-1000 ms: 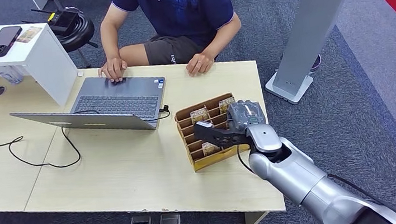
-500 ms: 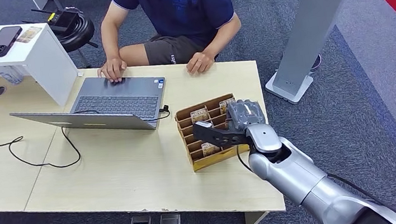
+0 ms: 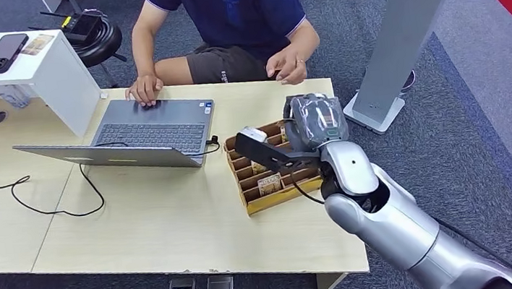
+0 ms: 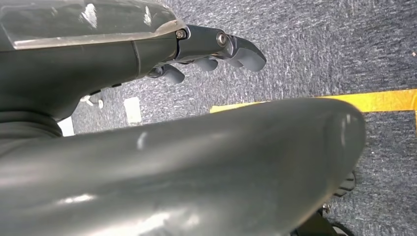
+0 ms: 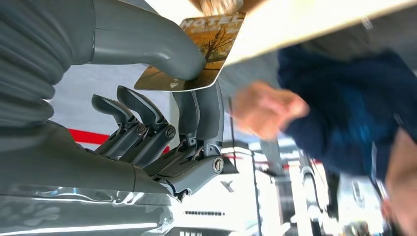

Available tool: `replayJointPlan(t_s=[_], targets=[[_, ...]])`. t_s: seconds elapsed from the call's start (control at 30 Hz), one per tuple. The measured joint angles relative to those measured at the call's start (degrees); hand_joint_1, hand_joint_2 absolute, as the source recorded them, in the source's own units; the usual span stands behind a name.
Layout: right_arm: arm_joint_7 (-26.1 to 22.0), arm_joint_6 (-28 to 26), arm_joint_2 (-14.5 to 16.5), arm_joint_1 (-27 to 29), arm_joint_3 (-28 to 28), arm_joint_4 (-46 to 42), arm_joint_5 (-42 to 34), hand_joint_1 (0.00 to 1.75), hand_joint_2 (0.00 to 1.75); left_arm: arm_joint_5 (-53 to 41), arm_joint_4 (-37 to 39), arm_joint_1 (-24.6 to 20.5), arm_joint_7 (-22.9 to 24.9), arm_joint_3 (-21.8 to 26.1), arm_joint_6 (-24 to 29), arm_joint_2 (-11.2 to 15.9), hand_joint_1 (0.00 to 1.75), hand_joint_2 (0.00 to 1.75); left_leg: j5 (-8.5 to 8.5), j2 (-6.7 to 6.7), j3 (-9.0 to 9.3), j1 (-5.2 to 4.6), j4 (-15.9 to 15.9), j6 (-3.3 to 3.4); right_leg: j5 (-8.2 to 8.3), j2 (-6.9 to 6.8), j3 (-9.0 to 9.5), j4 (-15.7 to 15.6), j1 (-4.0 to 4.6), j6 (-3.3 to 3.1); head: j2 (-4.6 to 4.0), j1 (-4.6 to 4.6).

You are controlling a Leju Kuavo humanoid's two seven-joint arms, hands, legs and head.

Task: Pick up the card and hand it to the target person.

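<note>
Here, right hand (image 5: 162,98): pinches card (image 5: 196,54) under thumb
Advice: keep pinch firm, extend toward person's hand (image 3: 289,64)

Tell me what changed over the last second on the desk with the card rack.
The right hand has risen from the wooden card rack and moved toward the person, pinching a card between thumb and fingers. The person's hand nearest the rack has lifted off the desk. The person's other hand on the laptop stayed put, while the rack and the remaining cards shifted slightly toward the person.
</note>
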Motion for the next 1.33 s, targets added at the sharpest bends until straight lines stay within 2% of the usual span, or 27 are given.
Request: replayJointPlan(t_s=[0.17,0.3,0.47,0.6,0.87,1.0,1.17,1.33], targets=[[0.34,-0.20,-1.43,0.84,-1.63,-7.76,-0.21,1.75,1.75,-0.15,-0.01,0.03,0.00,0.02,0.13,0.03,0.00,0.00,0.00,0.01,-0.01,0.00,0.00,0.00,0.00,0.00,0.01,0.00,0.00,0.00,0.00,-0.03],[-1.61,-0.77,-1.28,-0.57,-1.84,-7.80,-2.09,1.75,1.75,-1.54,-0.02,-0.19,0.42,-0.03,0.28,0.03,0.00,0.00,0.01,-0.01,-0.05,0.00,-0.01,0.00,0.01,-0.01,0.02,0.02,0.00,-0.01,0.00,-0.08],[-6.51,-4.38,2.07,-8.26,-1.24,4.68,-1.81,1.75,1.75,-3.40,-0.02,-1.98,1.94,-0.15,0.15,-0.03,0.00,0.00,0.14,-0.11,-0.12,0.00,-0.01,-0.01,0.06,-0.11,0.02,0.07,0.01,-0.01,0.00,-0.07],[-8.28,-5.39,5.71,-13.54,-0.34,17.35,-0.73,1.75,1.75,-3.87,-0.02,-3.01,2.56,-0.39,0.01,-0.11,0.00,0.00,0.18,-0.18,-0.15,0.00,-0.01,-0.03,0.09,-0.15,0.00,0.09,0.01,0.00,0.00,-0.08],[-9.59,-6.55,10.05,-17.30,1.03,34.21,-0.60,1.75,1.75,-3.82,-0.02,-2.92,3.14,-0.46,-0.32,-0.13,0.00,0.00,0.18,-0.19,-0.17,0.00,-0.01,-0.03,0.08,-0.16,-0.03,0.05,0.00,0.00,0.00,-0.01],[-10.02,-6.52,11.26,-17.61,1.47,39.21,-0.46,0.00,1.75,-3.46,-0.01,-2.70,3.08,-0.47,-0.33,-0.13,0.00,0.00,0.18,-0.17,-0.17,0.00,-0.01,-0.03,0.09,-0.14,-0.03,0.05,0.00,0.01,0.00,0.03],[-10.86,-6.50,13.34,-18.36,1.92,44.43,-0.24,0.00,1.75,-3.24,-0.01,-2.50,2.27,-0.74,-0.55,-0.13,0.00,0.00,0.18,-0.15,-0.19,0.01,-0.01,-0.03,0.10,-0.12,-0.09,0.06,0.01,0.01,0.00,-0.11],[-11.30,-7.05,14.72,-18.77,2.31,45.81,0.21,0.00,1.75,-2.49,-0.02,-2.42,1.26,-0.96,-0.67,-0.13,0.00,0.00,0.18,-0.12,-0.20,0.01,-0.01,-0.03,0.10,-0.10,-0.10,0.08,0.01,0.01,0.00,-0.15]])
